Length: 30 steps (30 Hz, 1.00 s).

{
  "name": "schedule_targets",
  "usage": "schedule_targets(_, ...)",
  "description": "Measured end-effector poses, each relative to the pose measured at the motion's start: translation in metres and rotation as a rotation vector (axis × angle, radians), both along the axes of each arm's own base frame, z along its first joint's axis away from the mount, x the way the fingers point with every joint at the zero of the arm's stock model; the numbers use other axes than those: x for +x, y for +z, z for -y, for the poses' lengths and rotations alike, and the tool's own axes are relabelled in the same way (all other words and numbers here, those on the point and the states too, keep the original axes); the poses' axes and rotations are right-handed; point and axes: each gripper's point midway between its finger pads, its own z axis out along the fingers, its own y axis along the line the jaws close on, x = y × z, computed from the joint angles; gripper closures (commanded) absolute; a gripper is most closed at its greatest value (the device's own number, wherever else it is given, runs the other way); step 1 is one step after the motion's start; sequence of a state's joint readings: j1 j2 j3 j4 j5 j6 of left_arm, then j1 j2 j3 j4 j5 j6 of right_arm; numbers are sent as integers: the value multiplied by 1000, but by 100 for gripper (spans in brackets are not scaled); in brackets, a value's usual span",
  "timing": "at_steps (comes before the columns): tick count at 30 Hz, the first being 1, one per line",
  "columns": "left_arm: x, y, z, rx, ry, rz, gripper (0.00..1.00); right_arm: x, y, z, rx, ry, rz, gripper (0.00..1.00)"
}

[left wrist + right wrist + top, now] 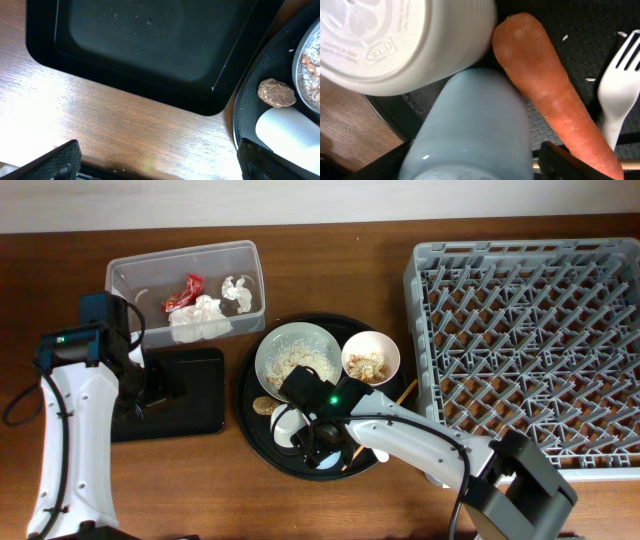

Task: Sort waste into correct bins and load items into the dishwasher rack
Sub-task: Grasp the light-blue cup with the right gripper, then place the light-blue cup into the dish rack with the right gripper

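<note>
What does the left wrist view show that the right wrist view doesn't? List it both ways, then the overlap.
Left wrist only: the black bin, the brown lump and part of the big bowl.
Right wrist only: the blue cup, the carrot and the fork.
Both: the white cup, the round tray and a bit of the table.

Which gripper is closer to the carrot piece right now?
Right. The right gripper hangs right beside the carrot piece on the round tray; the left gripper is away by the shallow black tray.
</note>
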State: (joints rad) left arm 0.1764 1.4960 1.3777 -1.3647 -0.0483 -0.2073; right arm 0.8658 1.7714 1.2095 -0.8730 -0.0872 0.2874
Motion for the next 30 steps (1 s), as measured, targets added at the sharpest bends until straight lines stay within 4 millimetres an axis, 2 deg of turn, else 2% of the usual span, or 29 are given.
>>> schedule_targets(6, 2, 0, 0, 1, 0, 8, 1, 2, 0, -1, 3, -3, 8, 42)
schedule_targets(8, 2, 0, 0, 1, 0, 8, 1, 3, 1, 0, 1, -2, 14, 45)
schedule_targets(14, 2, 0, 0, 1, 0, 8, 1, -2, 10, 5, -11, -3, 8, 45)
schedule_targets(15, 2, 0, 0, 1, 0, 8, 1, -2, 19, 8, -10, -7, 18, 45)
schedule_targets(17, 2, 0, 0, 1, 0, 8, 1, 6, 58, 10, 36, -29, 85, 45)
schedule_targets(18, 2, 0, 0, 1, 0, 8, 1, 9, 77, 15, 50, -49, 106, 45)
schedule_targets(19, 2, 0, 0, 1, 0, 8, 1, 19, 104, 25, 87, -93, 159, 44)
schedule_targets(20, 2, 0, 0, 1, 0, 7, 1, 28, 126, 40, 100, -142, 198, 44)
schedule_targets(22, 2, 0, 0, 1, 0, 8, 1, 48, 163, 90, 92, -291, 267, 44)
schedule_targets(23, 2, 0, 0, 1, 0, 8, 1, 60, 180, 123, 87, -394, 305, 43)
schedule_targets(25, 2, 0, 0, 1, 0, 8, 1, 81, 209, 202, 65, -645, 397, 43)
schedule_targets(26, 2, 0, 0, 1, 0, 8, 1, 83, 214, 250, 25, -795, 422, 43)
schedule_targets(27, 2, 0, 0, 1, 0, 9, 1, 83, 213, 279, 1, -888, 418, 44)
schedule_targets(28, 2, 0, 0, 1, 0, 9, 1, 80, 210, 324, -41, -1032, 413, 43)
schedule_targets(30, 2, 0, 0, 0, 0, 9, 1, 69, 202, 393, -100, -1253, 396, 43)
